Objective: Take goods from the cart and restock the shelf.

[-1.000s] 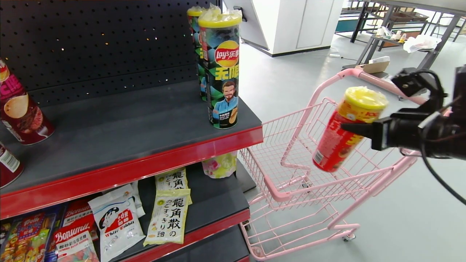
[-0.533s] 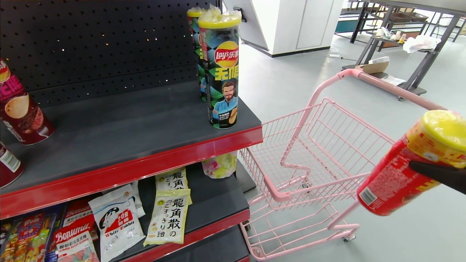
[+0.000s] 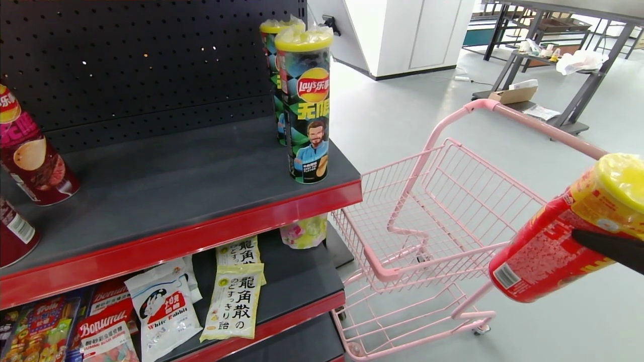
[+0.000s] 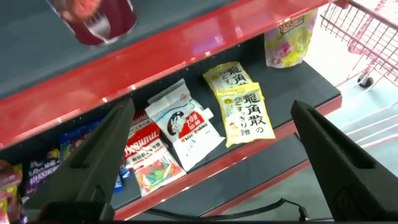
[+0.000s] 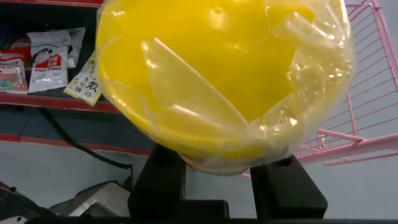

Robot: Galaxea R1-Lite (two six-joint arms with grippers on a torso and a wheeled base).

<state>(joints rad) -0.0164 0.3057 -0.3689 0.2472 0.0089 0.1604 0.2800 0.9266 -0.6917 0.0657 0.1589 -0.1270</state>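
Observation:
A red chips can (image 3: 558,236) with a yellow lid hangs tilted at the right edge of the head view, beside the pink cart (image 3: 528,119), whose basket holds nothing. My right gripper (image 5: 221,171) is shut on that can; one black finger (image 3: 606,247) crosses its side, and the wrapped yellow lid (image 5: 224,74) looms in the right wrist view. The dark top shelf (image 3: 176,171) is to the left. My left gripper (image 4: 211,112) is open, held before the lower shelf with nothing between its fingers.
Two green-black chips cans (image 3: 307,105) stand at the top shelf's right end, maroon cans (image 3: 30,151) at its left. Candy bags (image 3: 234,296) lie on the lower shelf (image 4: 311,93). Open grey floor lies right of the cart; tables stand far behind.
The right gripper carried the red can from above the cart basket rightward and slightly higher, to the picture's right edge. The camera then shifted slightly.

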